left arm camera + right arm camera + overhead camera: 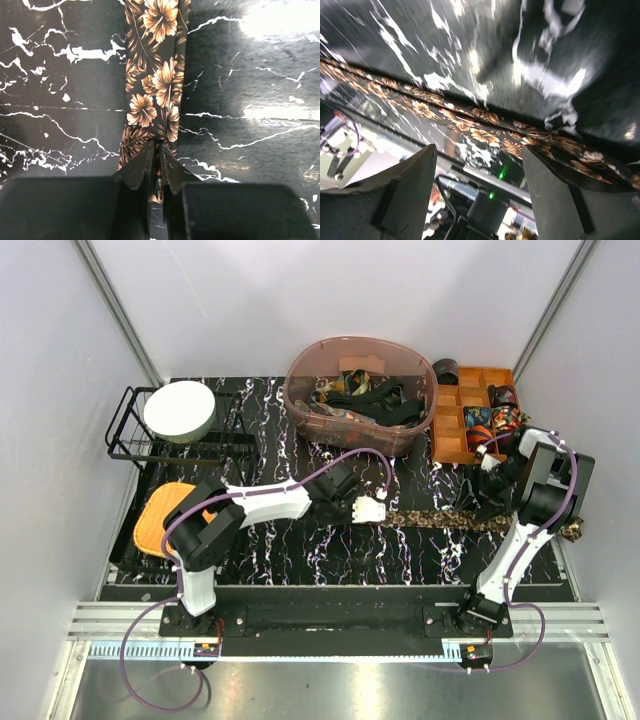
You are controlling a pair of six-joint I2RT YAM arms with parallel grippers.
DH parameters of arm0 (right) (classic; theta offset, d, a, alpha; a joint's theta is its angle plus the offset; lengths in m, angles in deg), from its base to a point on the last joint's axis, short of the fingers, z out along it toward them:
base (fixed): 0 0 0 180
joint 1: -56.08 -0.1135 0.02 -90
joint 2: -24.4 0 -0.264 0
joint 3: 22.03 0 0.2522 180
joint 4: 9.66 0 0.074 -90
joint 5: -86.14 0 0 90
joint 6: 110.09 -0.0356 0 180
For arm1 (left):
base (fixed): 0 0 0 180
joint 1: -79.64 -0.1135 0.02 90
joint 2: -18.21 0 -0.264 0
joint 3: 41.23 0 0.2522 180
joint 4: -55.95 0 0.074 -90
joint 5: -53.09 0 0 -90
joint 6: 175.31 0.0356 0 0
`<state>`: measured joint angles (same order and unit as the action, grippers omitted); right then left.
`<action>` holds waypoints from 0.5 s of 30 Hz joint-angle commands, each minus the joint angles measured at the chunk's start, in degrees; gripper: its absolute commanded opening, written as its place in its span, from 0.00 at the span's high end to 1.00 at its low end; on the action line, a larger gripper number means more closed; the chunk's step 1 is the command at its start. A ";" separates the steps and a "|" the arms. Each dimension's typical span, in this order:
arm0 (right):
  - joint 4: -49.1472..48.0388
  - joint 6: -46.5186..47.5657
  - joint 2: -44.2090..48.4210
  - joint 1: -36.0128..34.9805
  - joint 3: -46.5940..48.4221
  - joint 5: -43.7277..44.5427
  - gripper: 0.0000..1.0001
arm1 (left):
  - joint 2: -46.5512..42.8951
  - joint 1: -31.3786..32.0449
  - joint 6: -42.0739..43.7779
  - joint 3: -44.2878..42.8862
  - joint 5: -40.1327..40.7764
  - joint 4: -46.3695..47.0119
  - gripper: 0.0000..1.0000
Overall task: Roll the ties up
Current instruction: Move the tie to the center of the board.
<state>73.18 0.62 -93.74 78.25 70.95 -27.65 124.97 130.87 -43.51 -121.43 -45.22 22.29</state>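
A brown floral tie [440, 519] lies stretched left to right across the black marbled table, its wide end at the right edge. My left gripper [375, 510] is at the tie's narrow left end. In the left wrist view the jaws [156, 145] are shut on the tie [152, 75], which runs straight away from them. My right gripper [487, 502] hovers over the tie's right part. In the right wrist view it [480, 155] is open and empty, with the tie [485, 132] passing diagonally beyond the fingers.
A tinted plastic bin [300, 405] holding several ties stands at the back middle. An orange compartment tray [447, 440] with rolled ties is at the back right. A black wire rack [125, 435] with a white bowl [180, 412] is at the back left, an orange mat [160, 518] below it.
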 commanded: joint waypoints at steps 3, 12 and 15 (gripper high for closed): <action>-9.84 1.26 -1.91 -0.02 3.22 0.85 0.24 | -0.84 -0.60 0.65 1.48 3.48 -4.01 0.88; -7.30 2.93 3.45 -0.11 0.76 -6.88 0.25 | -4.02 -0.51 -4.61 1.05 -1.62 1.44 0.49; -6.24 3.20 6.26 -0.11 0.32 -7.85 0.25 | -4.28 -1.12 -6.03 -2.20 -2.75 1.71 0.48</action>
<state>69.33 1.87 -92.59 78.21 71.87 -32.50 121.85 130.58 -46.28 -118.89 -45.07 21.92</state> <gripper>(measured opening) 0.749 0.520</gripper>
